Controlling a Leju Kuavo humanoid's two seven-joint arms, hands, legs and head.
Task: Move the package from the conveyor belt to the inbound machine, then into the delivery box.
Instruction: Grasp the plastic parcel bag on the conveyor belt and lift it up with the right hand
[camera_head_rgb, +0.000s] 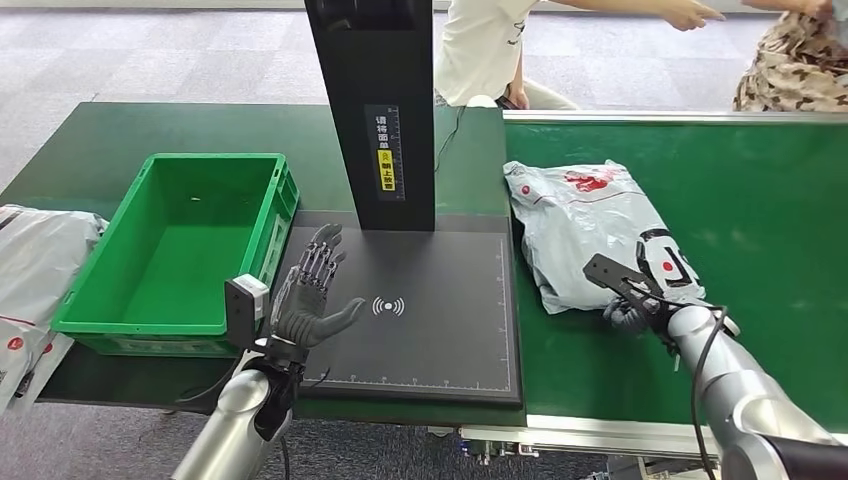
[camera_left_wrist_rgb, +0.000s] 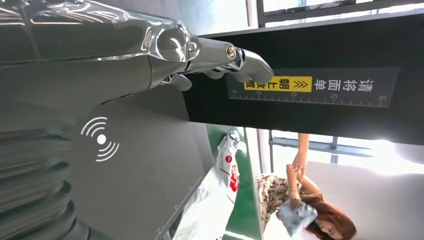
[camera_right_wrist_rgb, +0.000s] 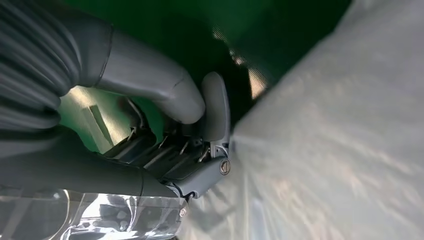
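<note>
The grey plastic package (camera_head_rgb: 590, 225) with red print lies flat on the green conveyor belt (camera_head_rgb: 760, 200), right of the inbound machine. My right hand (camera_head_rgb: 632, 312) is at the package's near corner. Its fingers (camera_right_wrist_rgb: 212, 112) are curled in, the thumb (camera_right_wrist_rgb: 160, 92) pressing on them, against the package's edge (camera_right_wrist_rgb: 330, 150). My left hand (camera_head_rgb: 312, 290) hovers open over the left part of the machine's black scan pad (camera_head_rgb: 430, 320), fingers (camera_left_wrist_rgb: 240, 62) stretched toward the black post (camera_head_rgb: 375, 110). The green delivery box (camera_head_rgb: 175, 250) stands left of the pad and holds nothing.
More grey bagged parcels (camera_head_rgb: 35, 270) lie left of the box at the table's edge. A person (camera_head_rgb: 485, 50) stands behind the machine, and another person (camera_head_rgb: 790, 60) in patterned clothing holds a grey-blue bag at the belt's far right.
</note>
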